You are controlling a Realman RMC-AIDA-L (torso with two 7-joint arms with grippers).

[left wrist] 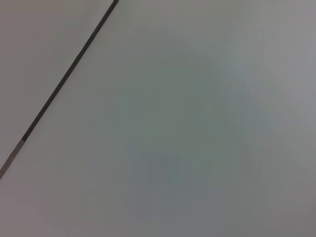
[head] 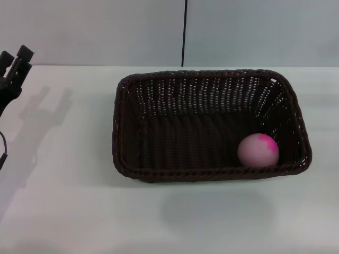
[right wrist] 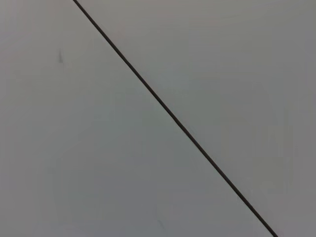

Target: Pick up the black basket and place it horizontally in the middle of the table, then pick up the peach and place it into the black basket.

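Peach (head: 258,150) lies in black basket (head: 209,124), set lengthwise mid-tabletop (head: 63,201) — task looks done; left pincer (head: 15,64) parked aside, fingers apart, right unseen.

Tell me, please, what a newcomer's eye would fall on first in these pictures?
The black basket stands out first, lying lengthwise across the middle of the white table. Next comes the pink peach, resting inside the basket in its near right corner. The left gripper shows at the far left edge, away from the basket; the right gripper is not in view.
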